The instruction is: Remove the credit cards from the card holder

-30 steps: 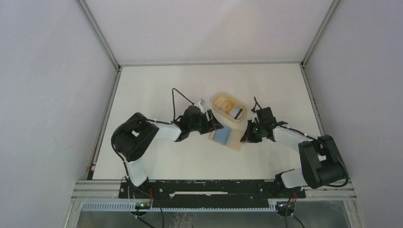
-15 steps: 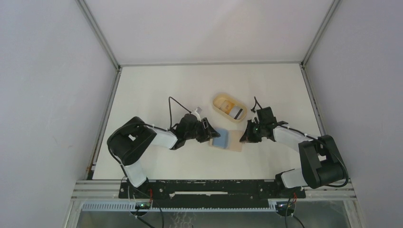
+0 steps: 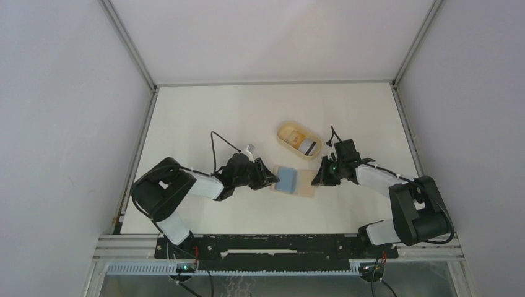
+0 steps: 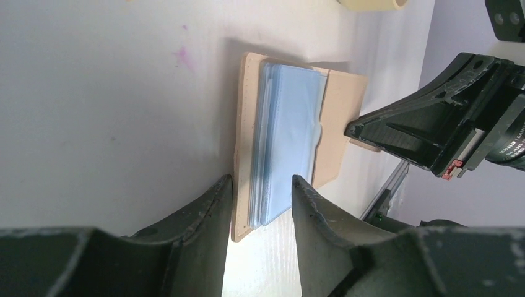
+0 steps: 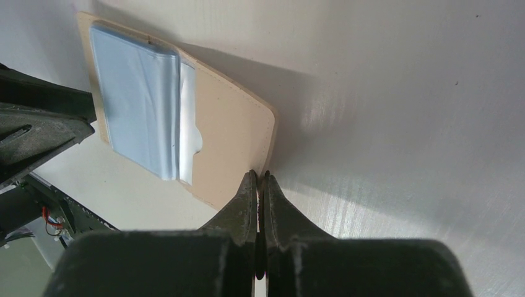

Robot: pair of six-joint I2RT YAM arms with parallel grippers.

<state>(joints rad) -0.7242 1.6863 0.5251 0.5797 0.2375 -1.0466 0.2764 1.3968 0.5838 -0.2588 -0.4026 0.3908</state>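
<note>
The tan card holder (image 3: 305,184) lies open on the table, with a stack of blue plastic card sleeves on its left half. My left gripper (image 3: 270,180) is open at the holder's left edge. In the left wrist view its jaws (image 4: 261,185) straddle the near end of the blue sleeves and the holder's cover (image 4: 244,148), apart from both. My right gripper (image 3: 317,179) is shut on the holder's right edge. The right wrist view shows it (image 5: 260,176) pinching the holder's corner (image 5: 229,148), with the blue sleeves beyond.
An oval tan tray (image 3: 286,131) stands just behind the holder, with a pale card with a dark stripe (image 3: 308,147) in it. The right gripper's body (image 4: 433,124) faces my left fingers across the holder. Metal rails run along the table's sides.
My left arm has swung down and toward the near side, so its gripper now sits at the holder's left edge. The holder has turned slightly. The right gripper has kept its hold.
</note>
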